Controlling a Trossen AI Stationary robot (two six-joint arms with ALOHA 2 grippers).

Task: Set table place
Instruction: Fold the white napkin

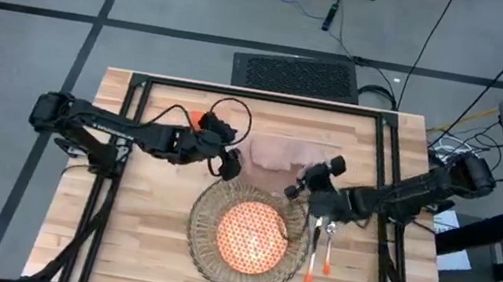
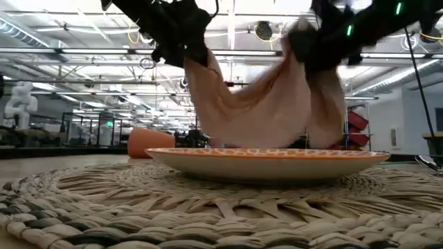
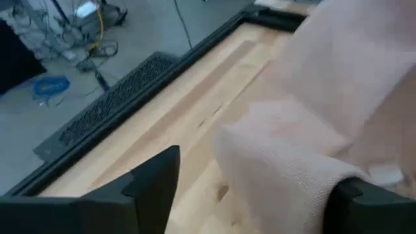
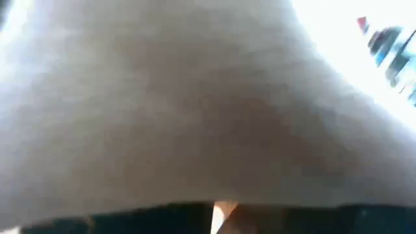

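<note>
A beige napkin [image 2: 263, 104] hangs between my two grippers beyond the round woven placemat [image 1: 203, 255], on which the orange-patterned plate [image 1: 251, 237] rests. My left gripper [image 1: 227, 165] is at the napkin's left end, its fingers apart. My right gripper [image 1: 310, 186] is at the right end, shut on the cloth. An orange cup [image 2: 149, 142] stands on the table behind the left arm. Orange-handled cutlery [image 1: 320, 253] lies right of the placemat. My left gripper is open, and a fold of the napkin's left end [image 3: 292, 169] lies over one finger [image 3: 370, 201]. Bare table shows between the cloth and the other finger [image 3: 156, 188]. From there the cloth hangs down, lifted off the table. My right gripper holds the napkin's right end [image 2: 304, 41] bunched between its fingers, coming from the table's right. Cloth fills its wrist view and hides the exact spot. The napkin [image 4: 208, 110] hangs below the gripper, sagging slack toward the left gripper.
A black frame [image 1: 258, 97] runs around the table's far and side edges. The light-wood table [image 1: 135, 234] shows bare wood left of the placemat and along the near edge.
</note>
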